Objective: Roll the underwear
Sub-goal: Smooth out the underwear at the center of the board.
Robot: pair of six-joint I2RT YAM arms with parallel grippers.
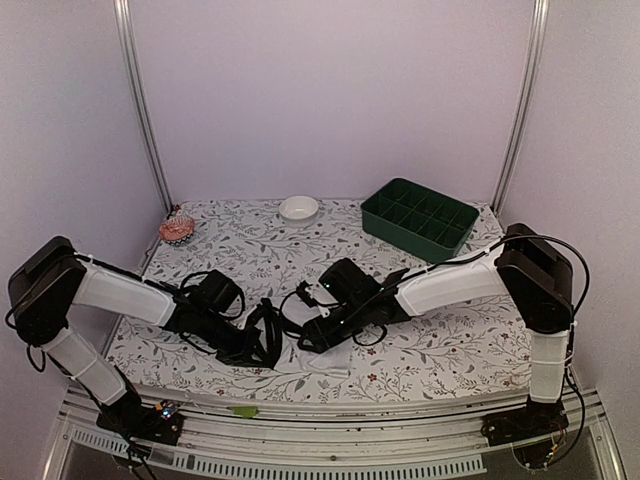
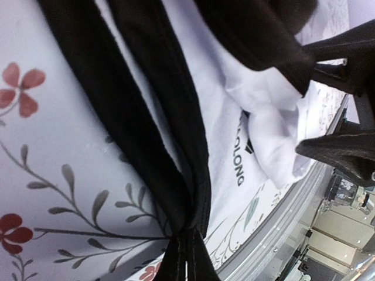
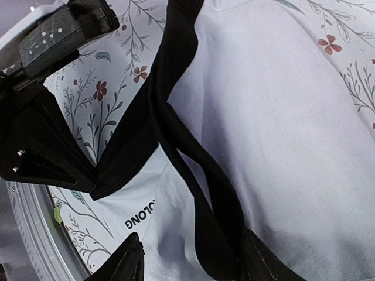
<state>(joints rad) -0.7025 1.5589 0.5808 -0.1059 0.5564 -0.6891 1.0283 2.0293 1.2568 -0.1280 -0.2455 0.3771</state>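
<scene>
We see the underwear [image 3: 281, 117] lying on the flower-patterned bench [image 1: 430, 330], close to its near edge and about midway between the two arms. It is partly bunched. The white cloth spreads flat toward the right arm's side, while its black bands [image 2: 146, 117] run in folded, doubled strips across it and out onto the bench cover. Dark letters [image 3: 139, 213] reading "OLONG" show on a white patch near the bench edge.

The left claw [image 2: 304, 114] sits low at the garment's left end. Its jaws are shut, with a fold of black band in between them. The fold is pinched. The right claw [image 3: 114, 213] meets the garment from the other side, also low. Its jaws are spread wide and the lettered patch lies in the gap. A corner of black band touches the tip of one jaw without being clamped.

Well apart from all this, at the far side of the bench, stand a small white bowl [image 1: 299, 208] and a green compartment tray [image 1: 418, 218].
</scene>
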